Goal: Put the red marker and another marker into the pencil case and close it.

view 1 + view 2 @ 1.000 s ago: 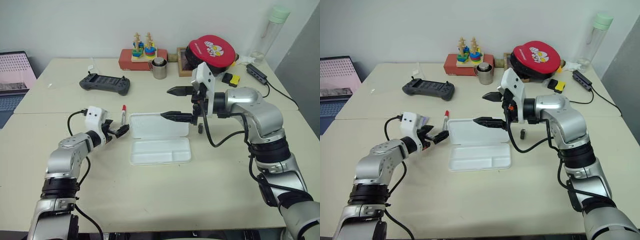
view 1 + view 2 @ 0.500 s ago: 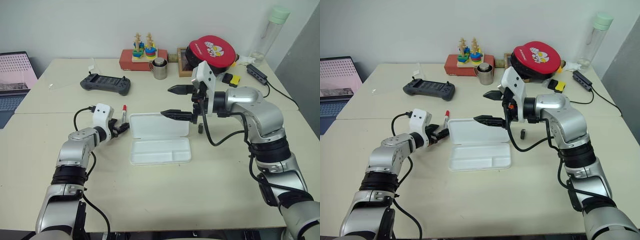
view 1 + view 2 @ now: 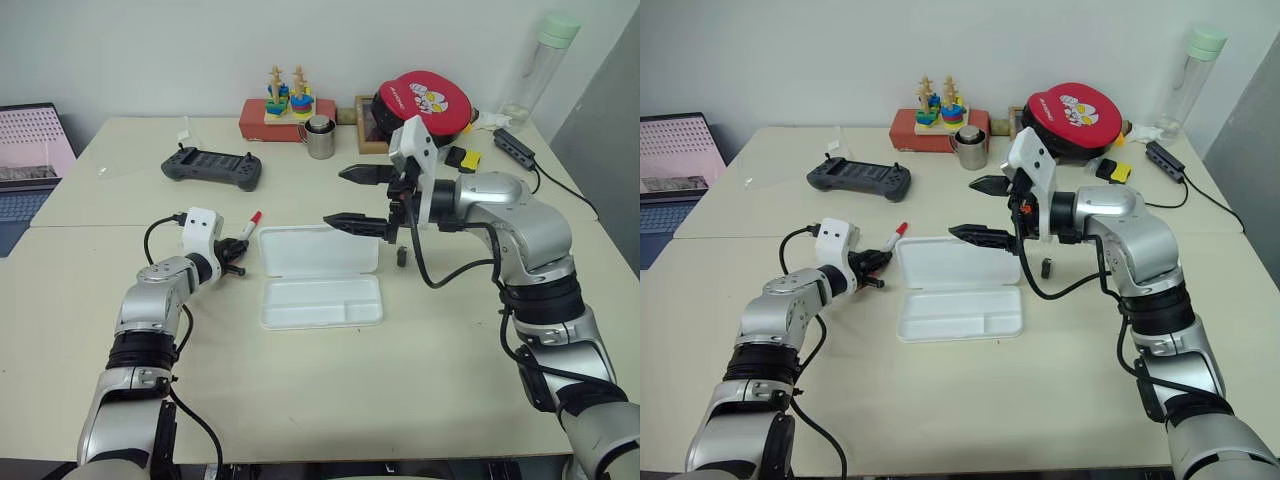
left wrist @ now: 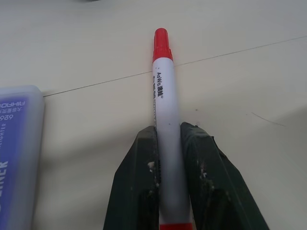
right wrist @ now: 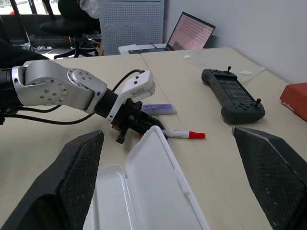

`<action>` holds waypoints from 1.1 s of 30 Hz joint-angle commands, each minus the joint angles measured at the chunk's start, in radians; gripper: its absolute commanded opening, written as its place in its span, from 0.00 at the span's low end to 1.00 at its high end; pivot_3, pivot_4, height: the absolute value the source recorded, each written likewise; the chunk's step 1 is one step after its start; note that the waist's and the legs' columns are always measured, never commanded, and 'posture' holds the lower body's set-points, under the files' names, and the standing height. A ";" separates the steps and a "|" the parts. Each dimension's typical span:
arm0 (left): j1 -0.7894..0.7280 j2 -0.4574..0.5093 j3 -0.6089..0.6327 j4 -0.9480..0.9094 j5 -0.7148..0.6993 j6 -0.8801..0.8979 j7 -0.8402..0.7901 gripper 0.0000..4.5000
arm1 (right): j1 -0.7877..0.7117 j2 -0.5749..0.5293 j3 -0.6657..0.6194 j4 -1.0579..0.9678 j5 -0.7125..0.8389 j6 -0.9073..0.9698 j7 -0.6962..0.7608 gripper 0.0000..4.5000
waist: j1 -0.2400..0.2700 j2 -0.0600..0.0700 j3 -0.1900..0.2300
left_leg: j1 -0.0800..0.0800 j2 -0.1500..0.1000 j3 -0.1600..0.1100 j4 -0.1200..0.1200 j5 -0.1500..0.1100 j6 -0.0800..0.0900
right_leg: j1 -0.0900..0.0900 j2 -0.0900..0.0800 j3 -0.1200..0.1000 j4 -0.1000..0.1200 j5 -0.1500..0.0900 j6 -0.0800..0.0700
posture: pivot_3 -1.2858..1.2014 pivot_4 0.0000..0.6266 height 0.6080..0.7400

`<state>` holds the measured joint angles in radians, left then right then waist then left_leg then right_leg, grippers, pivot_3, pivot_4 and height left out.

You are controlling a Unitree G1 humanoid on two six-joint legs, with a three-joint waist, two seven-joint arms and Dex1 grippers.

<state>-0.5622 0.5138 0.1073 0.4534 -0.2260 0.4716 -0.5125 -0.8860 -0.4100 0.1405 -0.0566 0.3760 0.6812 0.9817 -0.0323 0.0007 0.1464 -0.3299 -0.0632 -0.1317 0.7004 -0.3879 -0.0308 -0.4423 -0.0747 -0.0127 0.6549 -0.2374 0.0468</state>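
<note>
Left gripper (image 4: 168, 143) is clamped on the red marker (image 4: 165, 110), both fingers pressed against the white barrel, red cap pointing away past the fingertips. The purple marker (image 5: 159, 109) lies flat just beside this gripper (on the side away from the case). The pencil case (image 3: 318, 275) sits open on its other side. Right gripper (image 3: 352, 197) hangs above the case lid, jaws spread wide, holding nothing.

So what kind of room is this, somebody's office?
Probably an office or lab used for robot trials. Pale tables are pushed together against a plain wall, a laptop sits open at one end, and the right wrist view shows office chairs and a perforated panel behind.
</note>
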 commanded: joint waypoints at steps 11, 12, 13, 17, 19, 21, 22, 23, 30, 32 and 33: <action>-0.014 0.106 0.032 -0.429 -0.198 -0.177 -0.331 0.10 | -0.032 -0.084 -0.125 -0.067 0.113 0.004 0.040 1.00 | -0.001 -0.001 0.000 | -0.012 0.000 -0.001 0.005 0.000 0.000 | -0.010 -0.001 0.000 0.002 0.000 0.000 | 0.52 0.24 1.00; 0.000 0.126 -0.003 -0.488 -0.200 -0.159 -0.370 0.10 | -0.027 -0.100 -0.128 -0.075 0.122 0.008 0.050 1.00 | -0.002 -0.001 0.000 | -0.014 0.000 -0.002 0.011 0.000 0.000 | -0.011 -0.002 0.000 0.003 0.000 0.000 | 0.52 0.24 1.00; 0.020 0.161 -0.051 -0.554 -0.197 -0.133 -0.424 0.10 | -0.016 -0.121 -0.129 -0.090 0.131 0.011 0.065 1.00 | -0.002 0.000 0.000 | -0.016 0.000 -0.002 0.012 0.000 0.000 | -0.012 -0.002 0.000 0.003 0.000 0.000 | 0.52 0.24 1.00; 0.066 0.250 -0.174 -0.667 -0.164 -0.091 -0.541 0.10 | 0.011 -0.172 -0.123 -0.120 0.151 0.015 0.083 1.00 | -0.002 0.000 0.000 | -0.016 -0.001 -0.001 0.008 0.000 0.000 | -0.012 -0.002 0.001 0.004 0.000 0.000 | 0.52 0.24 1.00; 0.080 0.291 -0.246 -0.665 -0.088 -0.124 -0.584 0.10 | 0.024 -0.191 -0.117 -0.134 0.151 0.018 0.086 1.00 | -0.001 0.000 0.001 | -0.016 0.000 -0.001 0.010 0.000 0.000 | -0.012 -0.001 0.001 0.005 0.000 0.000 | 0.52 0.24 1.00; 0.080 0.307 -0.305 -0.625 -0.009 -0.175 -0.595 0.10 | 0.040 -0.204 -0.108 -0.153 0.148 0.024 0.083 1.00 | -0.001 0.000 0.001 | -0.016 0.000 0.000 0.010 0.000 0.000 | -0.012 0.000 0.001 0.006 0.000 0.000 | 0.52 0.24 1.00; 0.079 0.304 -0.323 -0.607 0.009 -0.192 -0.602 0.10 | 0.051 -0.209 -0.102 -0.166 0.147 0.026 0.082 1.00 | 0.000 0.000 0.001 | -0.016 0.000 0.000 0.010 0.000 0.000 | -0.012 0.000 0.001 0.006 0.000 0.000 | 0.52 0.24 1.00; 0.078 0.299 -0.331 -0.596 0.017 -0.202 -0.607 0.10 | 0.057 -0.213 -0.098 -0.174 0.147 0.028 0.080 1.00 | 0.000 0.000 0.001 | -0.016 0.000 0.000 0.010 0.000 0.000 | -0.012 0.000 0.002 0.007 0.000 0.000 | 0.52 0.24 1.00; 0.046 0.255 -0.393 -0.508 0.106 -0.288 -0.627 0.10 | 0.125 -0.251 -0.037 -0.243 0.128 0.048 0.086 1.00 | 0.001 0.000 0.001 | -0.017 0.000 0.000 0.011 0.000 0.000 | -0.013 0.000 0.000 0.007 0.000 0.000 | 0.52 0.24 1.00; 0.037 0.242 -0.409 -0.491 0.133 -0.300 -0.627 0.10 | 0.143 -0.260 -0.026 -0.265 0.129 0.057 0.085 1.00 | 0.002 0.000 0.001 | -0.017 0.000 0.000 0.011 0.000 0.000 | -0.013 0.000 0.001 0.006 0.000 0.000 | 0.52 0.24 1.00; 0.033 0.235 -0.413 -0.481 0.146 -0.304 -0.622 0.10 | 0.148 -0.262 -0.024 -0.272 0.130 0.061 0.081 1.00 | 0.003 0.000 0.001 | -0.017 0.000 0.000 0.011 0.000 0.000 | -0.013 0.000 0.001 0.007 0.000 0.000 | 0.52 0.24 1.00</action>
<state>-0.5065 0.7564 -0.3055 -0.0296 -0.1055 0.1915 -1.1332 -0.7379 -0.6583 0.1241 -0.2771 0.4940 0.7379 1.0648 -0.0298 0.0006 0.1472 -0.3470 -0.0636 -0.1319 0.7117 -0.3879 -0.0308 -0.4549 -0.0751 -0.0121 0.6615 -0.2374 0.0467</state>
